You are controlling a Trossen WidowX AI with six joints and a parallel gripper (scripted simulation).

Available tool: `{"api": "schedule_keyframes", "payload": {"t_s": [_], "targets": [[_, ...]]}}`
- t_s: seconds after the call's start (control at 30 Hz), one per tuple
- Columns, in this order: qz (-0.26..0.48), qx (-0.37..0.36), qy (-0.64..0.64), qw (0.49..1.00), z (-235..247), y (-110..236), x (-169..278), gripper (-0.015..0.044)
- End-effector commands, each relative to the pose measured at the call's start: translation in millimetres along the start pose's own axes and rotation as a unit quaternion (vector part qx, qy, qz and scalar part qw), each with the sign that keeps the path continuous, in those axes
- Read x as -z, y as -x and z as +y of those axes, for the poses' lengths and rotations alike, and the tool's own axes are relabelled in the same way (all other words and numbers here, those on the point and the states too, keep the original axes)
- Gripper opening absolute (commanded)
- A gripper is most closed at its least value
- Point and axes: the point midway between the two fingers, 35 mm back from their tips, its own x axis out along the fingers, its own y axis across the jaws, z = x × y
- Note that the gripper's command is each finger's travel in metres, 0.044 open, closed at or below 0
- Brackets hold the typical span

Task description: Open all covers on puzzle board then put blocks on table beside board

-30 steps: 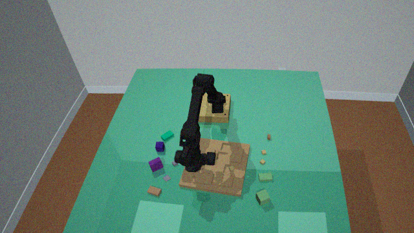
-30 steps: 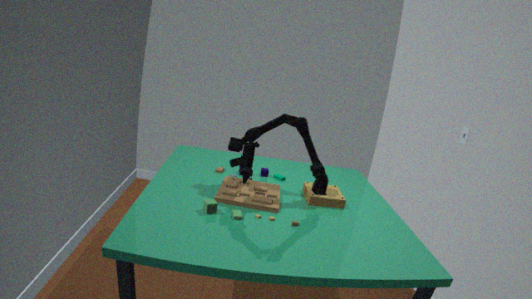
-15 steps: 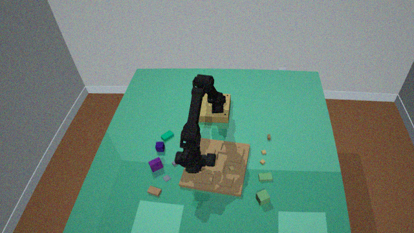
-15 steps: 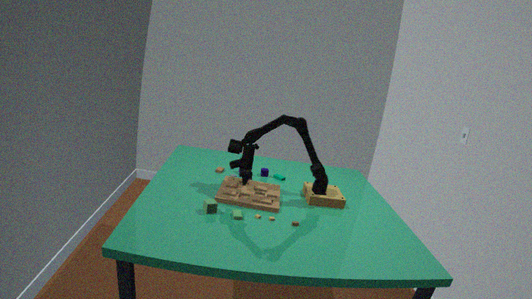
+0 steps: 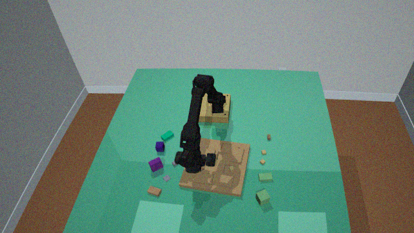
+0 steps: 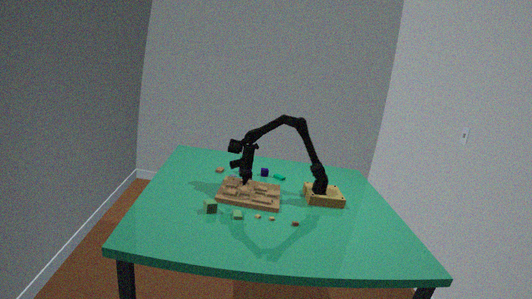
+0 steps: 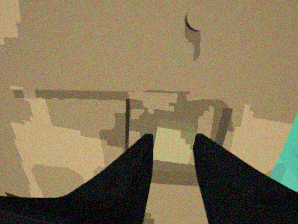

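Between the dark fingertips, the gripper [image 7: 172, 145] is clamped on a pale green block [image 7: 172, 149] sitting in its well at the near-left corner of the puzzle board [image 5: 239, 152]. By my reading the grasp is made; next comes a straight lift, then a carry to the green table [image 5: 291, 107]. Around the board I count eleven loose blocks: six on one side, five on the other, among them two olive-green blocks [image 5: 262, 196] and two purple cubes [image 5: 156, 164].
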Motion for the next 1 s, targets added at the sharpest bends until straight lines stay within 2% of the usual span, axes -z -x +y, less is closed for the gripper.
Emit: {"api": "schedule_keyframes", "payload": {"t_s": [0.0, 0.97], "targets": [[0.0, 0.0, 0.0, 1.0, -0.1, 3.7, -0.2, 0.008], [0.001, 0.0, -0.002, 1.0, -0.9, 41.4, -0.2, 0.008]]}}
